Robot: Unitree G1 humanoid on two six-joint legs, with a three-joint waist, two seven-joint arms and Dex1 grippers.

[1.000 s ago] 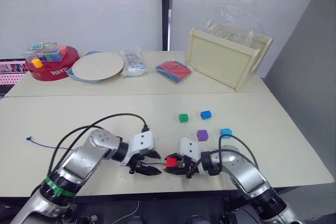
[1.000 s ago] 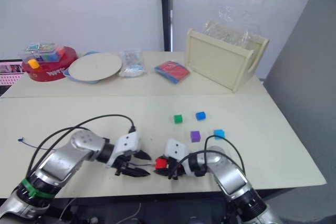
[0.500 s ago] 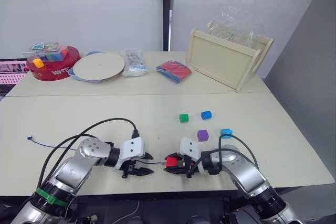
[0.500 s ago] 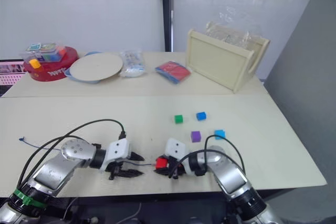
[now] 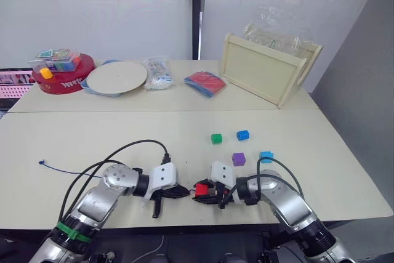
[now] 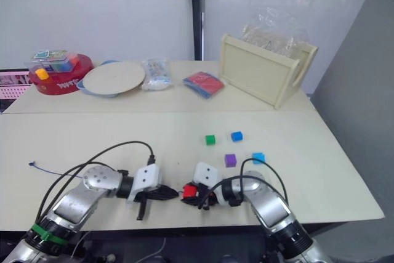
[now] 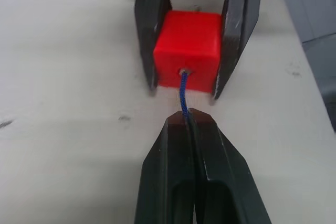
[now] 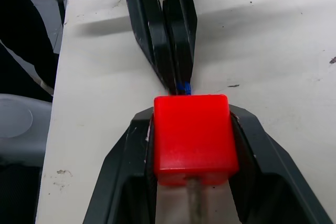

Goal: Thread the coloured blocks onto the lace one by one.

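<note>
My right gripper (image 8: 191, 118) is shut on the red block (image 8: 191, 137), holding it just above the table near the front edge. The dark-blue lace (image 7: 183, 90) enters the hole in the red block (image 7: 187, 48). My left gripper (image 7: 187, 115) is shut on the lace right in front of that hole. A pale stiff tip (image 8: 193, 203) sticks out of the block's other side. The lace's far end (image 5: 40, 162) lies on the table to the left. The green (image 5: 215, 138), blue (image 5: 242, 135), purple (image 5: 238, 159) and cyan (image 5: 265, 156) blocks lie loose behind the right gripper.
Along the far table stand a red round tub (image 5: 61, 78) with toys on top, a white plate (image 5: 117, 77), a clear bag (image 5: 157, 73), a red-and-blue packet (image 5: 204, 83) and a tilted wooden tray (image 5: 265, 69). Black cables loop over both arms.
My left gripper has moved right, up to the red block, and closed from open onto the lace. The right gripper and the block have stayed put.
</note>
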